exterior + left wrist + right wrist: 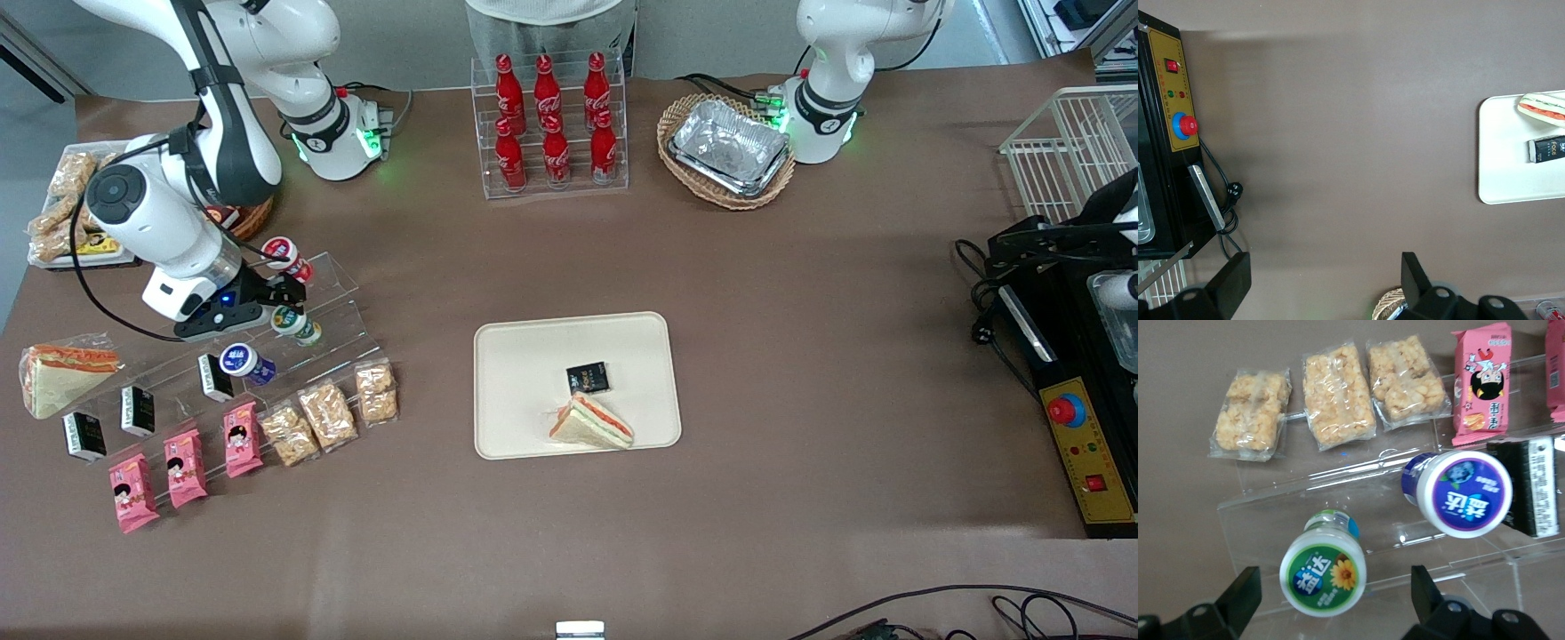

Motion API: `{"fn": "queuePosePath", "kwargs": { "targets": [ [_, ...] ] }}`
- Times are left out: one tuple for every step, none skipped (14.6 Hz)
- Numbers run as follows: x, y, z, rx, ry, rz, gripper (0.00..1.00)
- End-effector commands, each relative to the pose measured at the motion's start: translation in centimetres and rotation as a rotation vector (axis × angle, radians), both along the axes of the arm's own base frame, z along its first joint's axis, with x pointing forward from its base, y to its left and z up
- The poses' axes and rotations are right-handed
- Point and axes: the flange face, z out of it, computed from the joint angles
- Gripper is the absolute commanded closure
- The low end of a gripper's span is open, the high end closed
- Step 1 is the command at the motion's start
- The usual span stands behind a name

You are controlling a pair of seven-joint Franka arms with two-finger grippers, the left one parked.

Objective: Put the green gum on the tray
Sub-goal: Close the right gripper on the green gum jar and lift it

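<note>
The green gum is a small canister with a white lid and green round label, lying on the middle step of a clear acrylic stand. In the right wrist view the green gum lies between my two black fingers, with clear gaps either side. My right gripper is open and empty; in the front view it hovers just above the gum. The cream tray lies mid-table, toward the parked arm's end from the stand, holding a sandwich and a black packet.
A blue-labelled canister sits on the lower step and a red-labelled one on the upper step. Clear snack bags, pink packets and black packets lie nearer the front camera. Cola bottles and a foil-tray basket stand farther away.
</note>
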Motion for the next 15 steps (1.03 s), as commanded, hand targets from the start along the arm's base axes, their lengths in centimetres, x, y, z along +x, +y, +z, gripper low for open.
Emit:
{"fn": "queuePosePath", "kwargs": {
  "targets": [
    [-1.9,1.0,-1.3,0.006,-0.04,-0.02,0.0],
    [-2.0,1.0,-1.7,0.006,-0.045,-0.02,0.0],
    [-2.1,1.0,-2.1,0.005,-0.047,-0.018,0.0],
    [-2.1,1.0,-2.4,0.005,-0.05,-0.018,0.0],
    [-2.1,1.0,-2.6,0.005,-0.053,-0.018,0.0],
    [-2.3,1.0,-3.0,0.005,-0.056,-0.018,0.0],
    [-2.4,1.0,-3.3,0.006,-0.064,-0.018,0.0],
    [-2.5,1.0,-3.8,0.006,-0.068,-0.019,0.03],
    [-2.6,1.0,-4.0,0.006,-0.074,-0.018,0.09],
    [-2.6,1.0,-4.1,0.006,-0.073,-0.018,0.21],
    [-2.7,1.0,-4.0,0.006,-0.073,-0.018,0.37],
    [-2.7,1.0,-4.0,0.006,-0.073,-0.018,0.52],
    [-2.6,1.0,-4.0,0.006,-0.073,-0.019,0.65],
    [-2.6,1.0,-4.0,0.006,-0.073,-0.019,0.78],
    [-2.6,1.0,-3.9,0.006,-0.071,-0.019,0.84]
  ]
}}
